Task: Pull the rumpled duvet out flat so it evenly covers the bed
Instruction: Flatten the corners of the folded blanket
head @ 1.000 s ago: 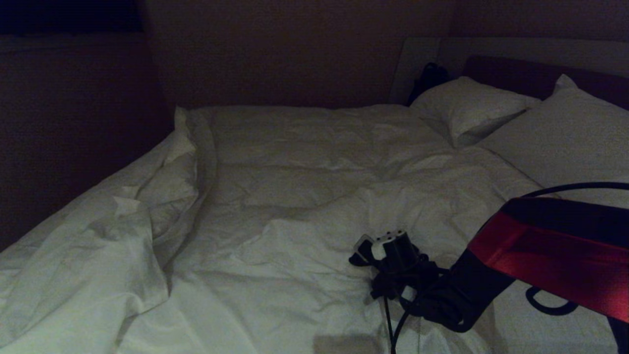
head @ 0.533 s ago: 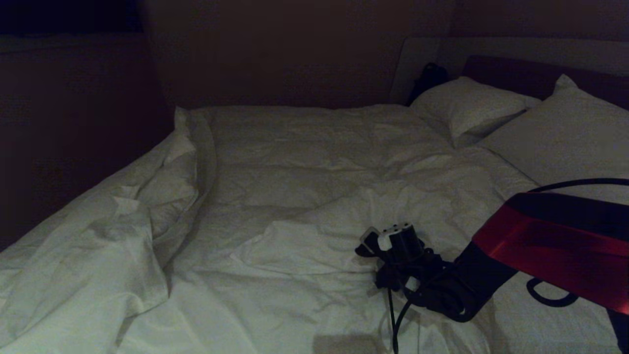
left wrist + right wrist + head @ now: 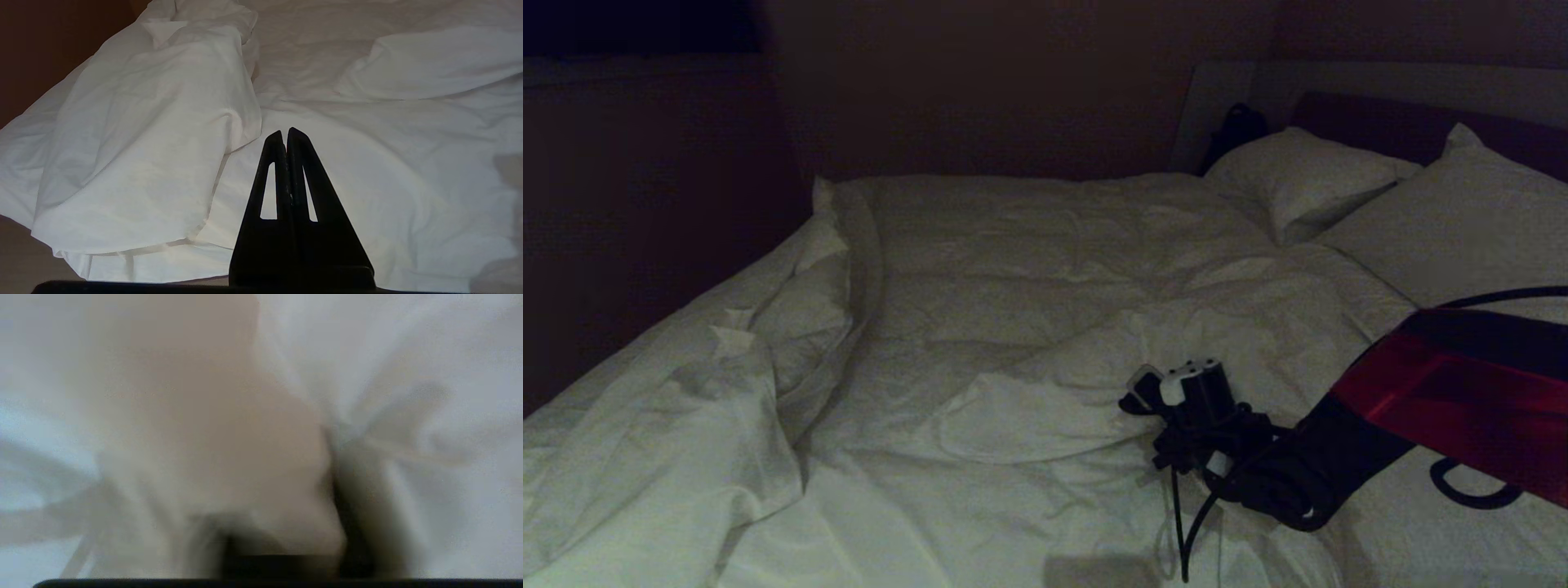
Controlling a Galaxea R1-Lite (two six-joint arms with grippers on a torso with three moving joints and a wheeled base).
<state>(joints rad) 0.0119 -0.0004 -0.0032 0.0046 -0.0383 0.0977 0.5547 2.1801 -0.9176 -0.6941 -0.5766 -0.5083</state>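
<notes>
- my right gripper [image 3: 1143, 400] is pinched on a fold of the duvet [image 3: 1029, 327], bunched mid-bed [image 3: 1258, 82]; cloth fills the space between its fingers.
- my left gripper [image 3: 284, 136] hangs closed, empty.
- next, i judge: pull toward the near edge, keeping the grip.
- no readable writing.
</notes>
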